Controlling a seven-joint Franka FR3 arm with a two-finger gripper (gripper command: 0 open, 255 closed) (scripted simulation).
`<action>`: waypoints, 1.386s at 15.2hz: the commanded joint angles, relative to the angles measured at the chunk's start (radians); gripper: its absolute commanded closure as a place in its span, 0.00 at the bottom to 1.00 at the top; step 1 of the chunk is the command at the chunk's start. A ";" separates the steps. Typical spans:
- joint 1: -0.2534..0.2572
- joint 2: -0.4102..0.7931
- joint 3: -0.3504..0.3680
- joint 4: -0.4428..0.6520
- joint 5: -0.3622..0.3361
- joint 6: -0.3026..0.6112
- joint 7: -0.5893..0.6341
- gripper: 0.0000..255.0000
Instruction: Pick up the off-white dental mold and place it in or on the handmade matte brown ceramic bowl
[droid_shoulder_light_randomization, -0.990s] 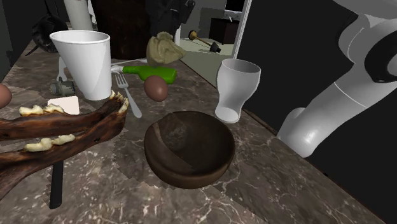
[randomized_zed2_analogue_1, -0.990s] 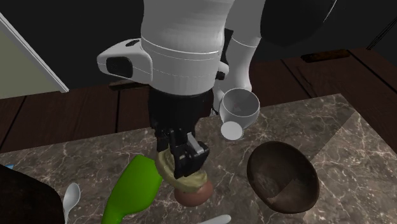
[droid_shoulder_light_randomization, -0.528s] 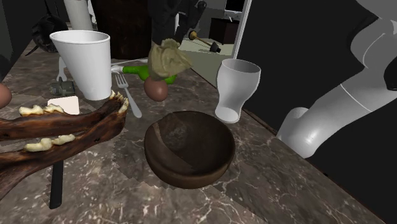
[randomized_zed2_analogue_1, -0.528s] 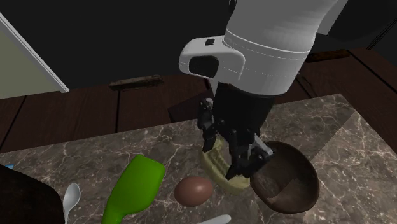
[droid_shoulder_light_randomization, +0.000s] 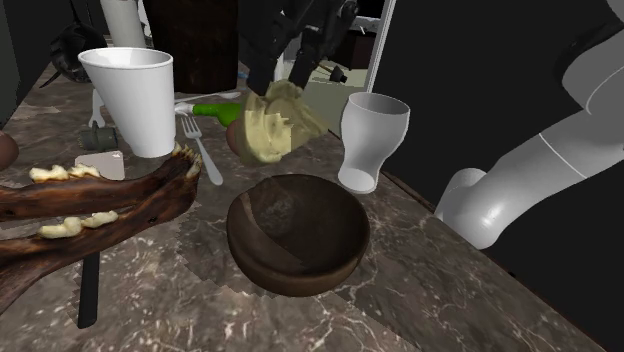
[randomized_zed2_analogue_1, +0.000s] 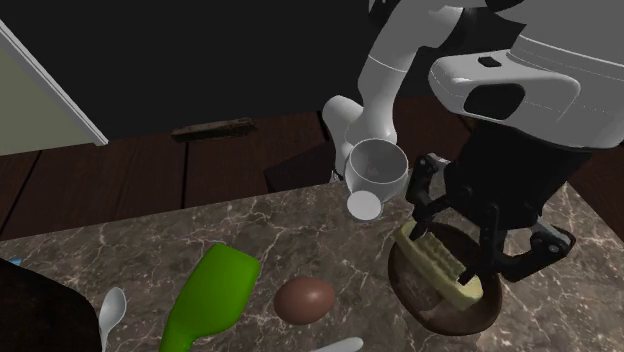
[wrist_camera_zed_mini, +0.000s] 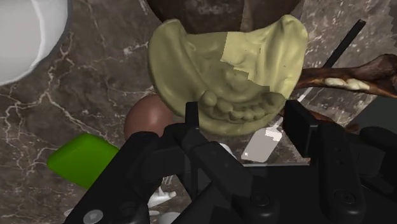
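Over the veined dark marble counter (droid_shoulder_light_randomization: 430, 295) sits the round, matte brown bowl (droid_shoulder_light_randomization: 296, 236), deep and smooth. My black pincer (wrist_camera_zed_mini: 245, 122) is clamped on the dental mold (droid_shoulder_light_randomization: 272, 125), a pale yellowish horseshoe with bumpy tooth ridges. It's up off the counter, hanging over the bowl in the second exterior view.

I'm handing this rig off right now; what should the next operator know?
Gripper: shut on the mold, which hangs in the air.
Mold: close to the bowl, not in it.
Bowl: upright, nothing inside.
Done: the pick-up.
Left: bring the mold squarely over the bowl, lower it, release.
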 joint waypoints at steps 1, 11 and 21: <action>0.006 -0.005 0.032 0.023 0.002 -0.022 0.043 1.00; 0.037 -0.073 0.037 -0.132 0.038 0.075 0.056 1.00; 0.069 -0.138 0.033 -0.325 0.074 0.208 0.043 1.00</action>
